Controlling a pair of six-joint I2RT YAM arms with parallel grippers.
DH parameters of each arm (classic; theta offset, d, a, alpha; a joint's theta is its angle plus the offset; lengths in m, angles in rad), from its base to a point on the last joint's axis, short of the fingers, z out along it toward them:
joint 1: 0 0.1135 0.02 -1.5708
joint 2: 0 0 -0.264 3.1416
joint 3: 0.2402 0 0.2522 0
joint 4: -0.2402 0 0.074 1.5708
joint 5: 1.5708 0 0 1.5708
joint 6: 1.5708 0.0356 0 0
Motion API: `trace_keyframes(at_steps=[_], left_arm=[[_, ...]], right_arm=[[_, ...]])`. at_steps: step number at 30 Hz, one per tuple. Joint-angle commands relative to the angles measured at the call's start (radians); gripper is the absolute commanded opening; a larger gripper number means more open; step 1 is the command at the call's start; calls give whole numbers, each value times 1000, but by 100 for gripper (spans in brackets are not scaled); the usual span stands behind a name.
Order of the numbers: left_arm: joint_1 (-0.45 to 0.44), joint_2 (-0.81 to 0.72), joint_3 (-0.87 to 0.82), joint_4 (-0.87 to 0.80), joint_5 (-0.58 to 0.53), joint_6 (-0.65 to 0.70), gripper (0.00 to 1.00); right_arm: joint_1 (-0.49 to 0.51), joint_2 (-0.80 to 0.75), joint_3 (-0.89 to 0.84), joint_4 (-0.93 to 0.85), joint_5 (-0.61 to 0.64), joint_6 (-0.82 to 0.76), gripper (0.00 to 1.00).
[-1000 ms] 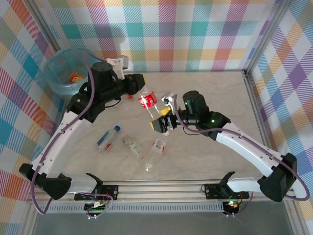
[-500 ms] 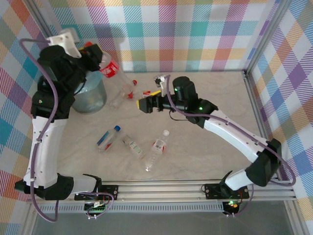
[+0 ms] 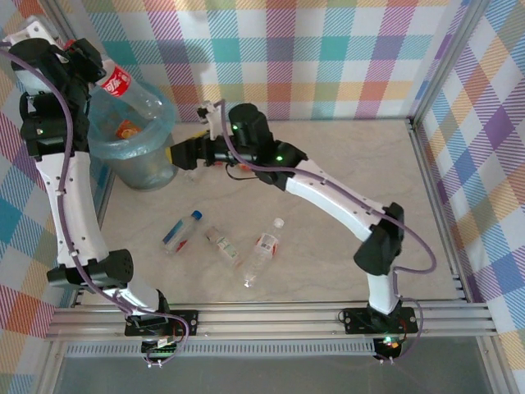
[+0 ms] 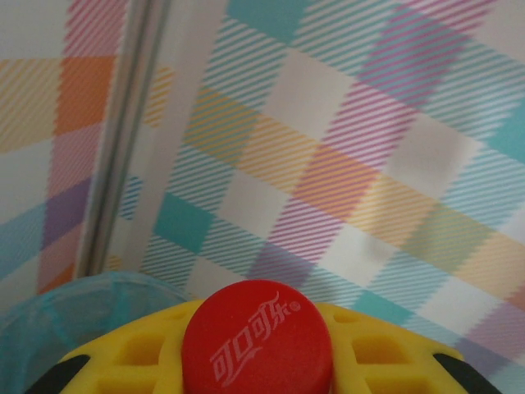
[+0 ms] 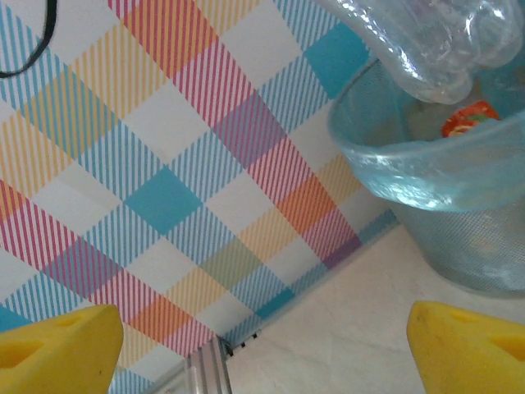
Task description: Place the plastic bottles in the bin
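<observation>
Left gripper (image 3: 89, 62): raised high at the far left corner and clamped on the neck of a clear bottle (image 3: 123, 84). In the left wrist view the ribbed yellow pads (image 4: 135, 361) sit on both sides of its round red cap (image 4: 254, 341), which carries white script. The bottle is thin transparent plastic with a red label band. It slants down and right from my grip, so its body hangs above the mouth of the bin (image 3: 149, 168).

Bin: a round grey wastebasket at the far left of the counter (image 3: 344, 180), lined with a translucent light-blue bag folded over the rim. In the right wrist view the wall below the bag (image 5: 480, 246) shows a fine mesh texture. A small red-orange item (image 5: 466, 120) lies inside. The lobed, glossy base of the held bottle (image 5: 426, 41) hangs over the rim.

Right gripper (image 3: 177, 154): stretched out high just beside the bin – jaws spread wide, nothing between the two yellow fingertips (image 5: 57, 349).

On the pale marbled counter, near the front and well apart from the bin, three plastic bottles lie on their sides:
- a blue-capped bottle (image 3: 180, 231)
- a short white-labelled bottle (image 3: 223, 246)
- a long white-capped bottle (image 3: 261, 256) – clear, with a red-and-white label
</observation>
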Motion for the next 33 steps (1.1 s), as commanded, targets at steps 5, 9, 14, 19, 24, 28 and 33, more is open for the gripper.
trace_keyframes(at_steps=[5, 9, 14, 19, 24, 28, 33], left_arm=[[79, 73, 21, 35, -16, -4, 0], [134, 131, 27, 69, 0, 1, 0], [137, 187, 12, 71, -8, 49, 0], [139, 214, -56, 91, 12, 87, 0], [138, 235, -81, 81, 36, 133, 0], [138, 254, -81, 22, 43, 178, 5], [138, 289, -84, -60, 30, 252, 0]], right_arm=[[9, 249, 300, 6, -72, 125, 88], [13, 361, 428, 5, -85, 174, 86], [27, 421, 444, 29, -48, 172, 85], [30, 458, 444, 26, -34, 196, 85], [40, 462, 444, 8, -40, 191, 84], [46, 457, 443, -24, -42, 176, 84], [53, 446, 434, -73, -45, 150, 84]])
